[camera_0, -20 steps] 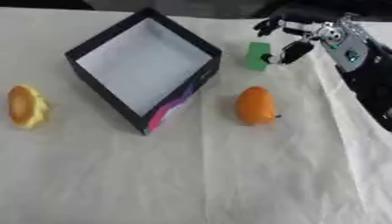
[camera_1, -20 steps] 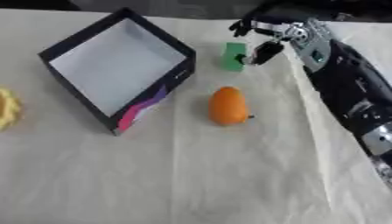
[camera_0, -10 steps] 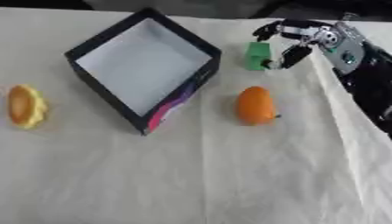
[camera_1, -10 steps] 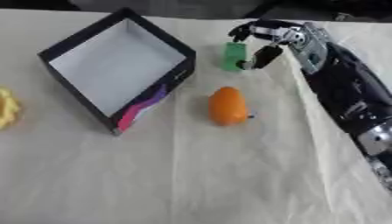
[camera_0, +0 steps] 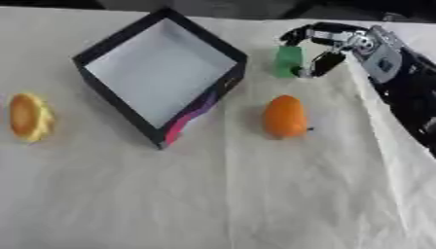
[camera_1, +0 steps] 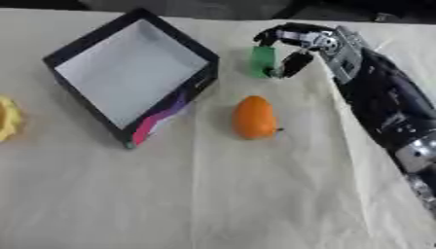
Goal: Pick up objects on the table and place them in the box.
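Closing in, the right hand [camera_0: 336,41] had curled its fingers round the green block [camera_0: 288,61], just right of the box [camera_0: 119,43] (empty so far). Grasp step, apparently; next comes a lift and carry leftward over the rim.

Yellow-orange object [camera_1: 7,118] is getting cut off by the left edge in the right eye view, so its shape isn't readable there. Right hand [camera_0: 334,43] is partly covering the green block [camera_0: 288,61], and blur is hiding whether the fingers are actually touching it. Right arm is running out of frame at the right edge.
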### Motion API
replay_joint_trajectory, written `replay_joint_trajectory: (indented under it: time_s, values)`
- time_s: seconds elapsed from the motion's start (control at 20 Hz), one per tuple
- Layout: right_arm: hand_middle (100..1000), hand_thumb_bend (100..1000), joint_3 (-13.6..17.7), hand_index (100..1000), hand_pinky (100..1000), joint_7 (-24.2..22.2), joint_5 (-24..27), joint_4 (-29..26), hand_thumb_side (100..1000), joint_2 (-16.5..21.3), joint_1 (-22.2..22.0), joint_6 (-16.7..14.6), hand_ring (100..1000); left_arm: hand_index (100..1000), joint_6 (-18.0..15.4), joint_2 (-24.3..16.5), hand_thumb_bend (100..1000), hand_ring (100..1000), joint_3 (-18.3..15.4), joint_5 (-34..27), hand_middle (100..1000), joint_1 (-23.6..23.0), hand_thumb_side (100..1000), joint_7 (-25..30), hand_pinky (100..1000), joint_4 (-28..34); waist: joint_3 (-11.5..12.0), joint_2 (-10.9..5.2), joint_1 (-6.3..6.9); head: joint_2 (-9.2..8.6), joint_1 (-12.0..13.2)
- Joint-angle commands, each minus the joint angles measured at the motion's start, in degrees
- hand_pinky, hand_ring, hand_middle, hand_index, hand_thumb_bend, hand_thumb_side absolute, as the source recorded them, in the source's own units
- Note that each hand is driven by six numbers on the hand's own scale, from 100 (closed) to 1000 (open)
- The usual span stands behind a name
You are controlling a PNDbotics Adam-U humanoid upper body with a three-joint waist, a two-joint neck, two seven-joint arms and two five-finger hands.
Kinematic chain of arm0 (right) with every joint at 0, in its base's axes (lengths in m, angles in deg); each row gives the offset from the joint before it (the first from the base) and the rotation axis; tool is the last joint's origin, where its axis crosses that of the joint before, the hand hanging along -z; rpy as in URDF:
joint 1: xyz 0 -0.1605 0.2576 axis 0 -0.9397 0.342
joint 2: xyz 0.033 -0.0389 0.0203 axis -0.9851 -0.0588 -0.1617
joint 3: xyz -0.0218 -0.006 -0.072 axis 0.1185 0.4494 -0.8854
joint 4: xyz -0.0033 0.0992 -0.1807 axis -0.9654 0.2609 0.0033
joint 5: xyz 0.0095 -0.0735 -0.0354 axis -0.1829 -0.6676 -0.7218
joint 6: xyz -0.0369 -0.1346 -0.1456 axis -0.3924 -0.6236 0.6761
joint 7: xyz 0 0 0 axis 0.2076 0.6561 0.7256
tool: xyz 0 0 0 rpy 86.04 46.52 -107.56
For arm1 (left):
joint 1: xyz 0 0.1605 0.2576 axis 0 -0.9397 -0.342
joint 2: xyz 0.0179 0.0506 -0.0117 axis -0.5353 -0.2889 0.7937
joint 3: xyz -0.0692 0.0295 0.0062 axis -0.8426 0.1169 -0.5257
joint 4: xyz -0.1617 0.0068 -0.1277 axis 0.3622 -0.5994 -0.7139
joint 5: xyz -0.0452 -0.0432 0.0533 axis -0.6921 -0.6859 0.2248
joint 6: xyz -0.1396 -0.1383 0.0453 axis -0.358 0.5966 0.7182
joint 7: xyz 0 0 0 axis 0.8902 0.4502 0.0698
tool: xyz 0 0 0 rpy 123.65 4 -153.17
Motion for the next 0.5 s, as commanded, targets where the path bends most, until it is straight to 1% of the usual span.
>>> replay_joint_trajectory:
  time_s: [0.05,0.2,0.3,0.4,0.45,0.5]
  values:
    - [820,234,0.9,946,1000,0.6,-0.5,0.1,133,1.0,1.2,0.1,897,857,-0.1,-0.6,100,763,-0.1,-0.2,759,0.7,766,0.2,821,0.6,0.1,0.15,-0.39,-0.08,-0.1]
    - [818,221,1.1,944,1000,0.8,-0.6,0.3,128,1.0,1.4,0.2,895,857,-0.1,-0.6,100,763,0.0,-0.2,758,0.7,768,0.3,820,0.6,0.1,0.35,-0.43,-0.08,-0.1]
    - [800,196,1.1,934,1000,0.9,-0.7,0.5,119,0.9,1.4,0.4,881,857,-0.1,-0.6,100,763,0.0,-0.2,758,0.7,768,0.4,820,0.6,0.1,0.48,-0.45,-0.08,-0.1]
    - [757,169,1.1,913,1000,1.0,-0.7,0.7,137,0.8,1.3,0.7,854,857,-0.1,-0.6,100,763,0.0,-0.1,758,0.8,768,0.4,820,0.6,0.2,0.58,-0.44,-0.08,-0.1]
    - [720,140,1.0,884,988,1.0,-0.7,0.8,162,0.7,1.3,1.0,822,856,-0.1,-0.6,100,764,0.0,-0.1,757,0.8,768,0.4,820,0.6,0.2,0.62,-0.45,-0.08,-0.1]
    - [663,100,1.0,847,959,1.1,-0.7,0.9,176,0.6,1.3,1.3,777,856,-0.1,-0.6,100,764,0.0,-0.1,757,0.8,768,0.4,820,0.6,0.2,0.64,-0.46,-0.08,-0.2]
